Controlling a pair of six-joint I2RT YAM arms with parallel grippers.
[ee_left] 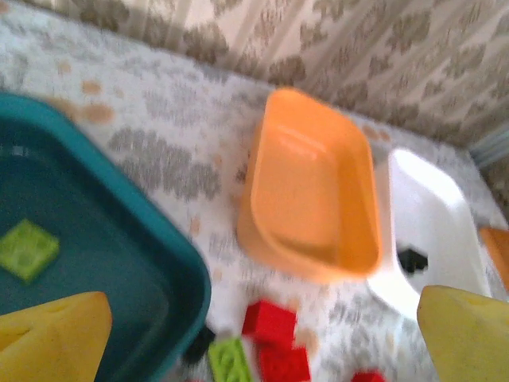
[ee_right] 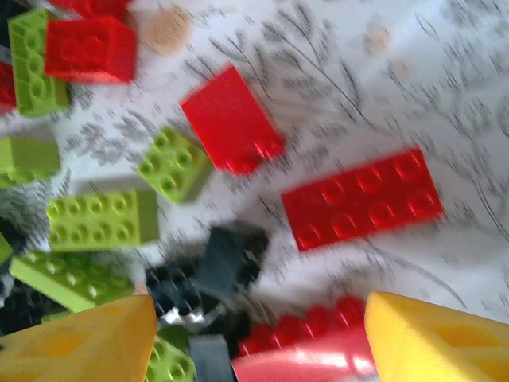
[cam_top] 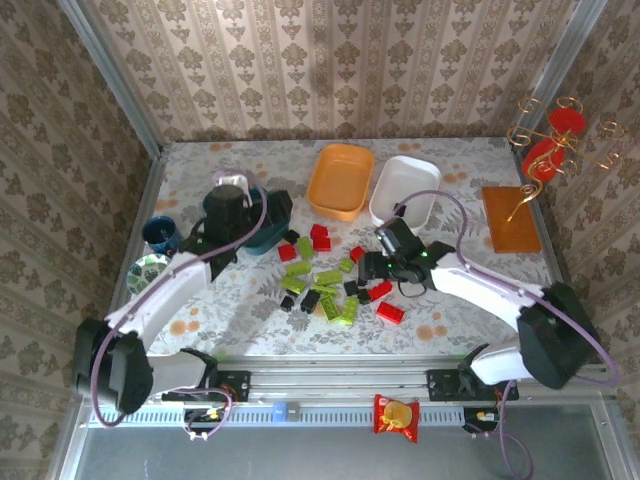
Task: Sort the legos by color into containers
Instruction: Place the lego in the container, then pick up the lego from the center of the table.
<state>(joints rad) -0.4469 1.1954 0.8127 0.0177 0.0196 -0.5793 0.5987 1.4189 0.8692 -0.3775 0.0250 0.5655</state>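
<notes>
Leftmost, my left gripper hangs wide and empty over the teal tub, a lime lego lying on the tub floor below my left finger; I judge this drop done, so next comes a swing right to the pile for another lime piece; ahead and to the right stand the orange tub, bare, and the white tub holding a black lego; my right gripper hovers low over the loose legos, jaws apart about a red brick; whether it pinches I cannot tell; flowered counter; damask-papered walls.
</notes>
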